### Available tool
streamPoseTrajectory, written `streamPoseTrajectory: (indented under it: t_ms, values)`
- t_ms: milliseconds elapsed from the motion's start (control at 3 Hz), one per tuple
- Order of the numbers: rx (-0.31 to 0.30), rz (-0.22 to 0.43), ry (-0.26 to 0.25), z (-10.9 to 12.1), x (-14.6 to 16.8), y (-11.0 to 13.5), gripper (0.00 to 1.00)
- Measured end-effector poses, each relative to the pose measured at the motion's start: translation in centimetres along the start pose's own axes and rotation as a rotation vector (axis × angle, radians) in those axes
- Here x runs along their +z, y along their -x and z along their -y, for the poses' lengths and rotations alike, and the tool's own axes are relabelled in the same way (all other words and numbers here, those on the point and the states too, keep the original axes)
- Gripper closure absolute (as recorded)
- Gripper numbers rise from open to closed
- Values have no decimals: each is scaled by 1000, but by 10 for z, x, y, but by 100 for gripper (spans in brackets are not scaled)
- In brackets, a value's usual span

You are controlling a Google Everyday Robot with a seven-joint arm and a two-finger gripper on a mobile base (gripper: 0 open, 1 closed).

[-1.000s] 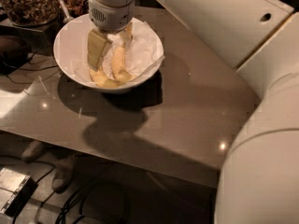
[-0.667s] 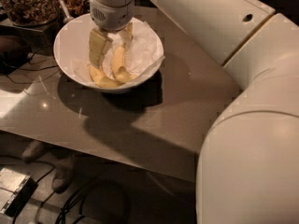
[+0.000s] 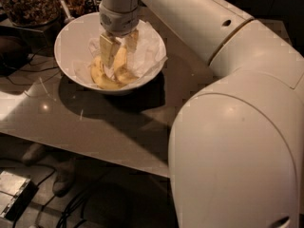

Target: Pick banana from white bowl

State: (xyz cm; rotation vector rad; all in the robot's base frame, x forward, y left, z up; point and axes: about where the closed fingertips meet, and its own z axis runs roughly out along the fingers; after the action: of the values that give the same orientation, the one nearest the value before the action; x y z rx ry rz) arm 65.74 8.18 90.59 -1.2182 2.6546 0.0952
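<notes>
The white bowl (image 3: 71,37) stands at the back left of the grey table, lined with crumpled white paper (image 3: 145,51). Two yellow bananas lie in it. My gripper (image 3: 118,56) reaches straight down into the bowl, its fingers (image 3: 108,49) on either side of the banana (image 3: 124,72), which tilts up between them. The gripper looks partly open around it. A second banana (image 3: 101,78) lies along the bowl's bottom left, partly under the fingers. The stems are hidden.
A glass jar of brown nuts (image 3: 28,4) and another dark container (image 3: 71,1) stand behind the bowl. My arm's large white elbow (image 3: 237,141) fills the right foreground. The table's front edge (image 3: 85,148) runs diagonally; cables and a box (image 3: 12,196) lie on the floor.
The gripper has shifted slightly to the right inside the bowl, with the banana between its fingers lying unmoved. The arm's elbow has swung closer to the camera.
</notes>
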Motion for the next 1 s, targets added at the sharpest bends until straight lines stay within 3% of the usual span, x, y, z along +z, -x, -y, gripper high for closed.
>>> streamPoseTrajectory:
  t_ms: [667, 1000]
  values:
    - [86, -85, 9, 21, 40, -19, 39]
    - [103, -131, 27, 21, 58, -35, 37]
